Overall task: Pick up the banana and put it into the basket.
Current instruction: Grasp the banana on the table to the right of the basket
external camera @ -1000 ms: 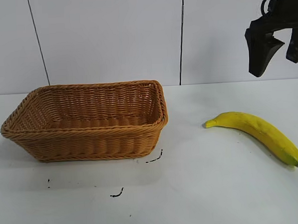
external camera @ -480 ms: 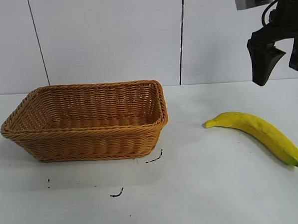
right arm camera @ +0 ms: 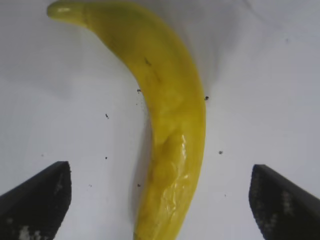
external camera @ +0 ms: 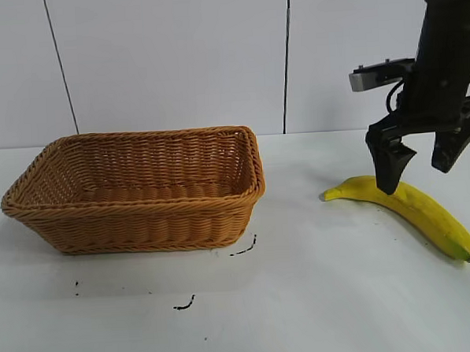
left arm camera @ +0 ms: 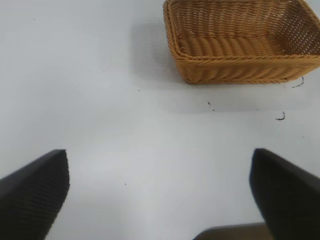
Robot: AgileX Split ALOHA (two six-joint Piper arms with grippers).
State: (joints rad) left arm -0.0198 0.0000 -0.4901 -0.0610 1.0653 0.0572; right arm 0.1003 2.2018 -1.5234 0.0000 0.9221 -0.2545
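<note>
I see the banana point(external camera: 406, 208) lying flat on the white worktop point(external camera: 304, 298), at about 3 o'clock from the basket point(external camera: 139, 228) and well apart from it. Its tapered stem points toward the basket, and the greenish, dark-tipped end lies toward 4 o'clock, near the edge of the exterior view.

My right gripper point(external camera: 422, 164) hangs directly over the banana with its jaws released and spread wide, pointing down. One finger tip is low in front of the stem half of the fruit; the other is over the far side. I cannot tell if the near finger touches the peel. In the right wrist view the banana point(right arm camera: 167, 120) runs between the two dark fingers point(right arm camera: 37, 200) with free worktop on each side, so nothing is grasped.

The basket stands upright at 9 o'clock on the worktop, and I see nothing inside it. Some small black marks point(external camera: 243, 249) lie on the worktop just in front of it.

My left gripper point(left arm camera: 160, 195) is far from the basket point(left arm camera: 240, 65), above bare worktop, with its jaws also released and wide.
</note>
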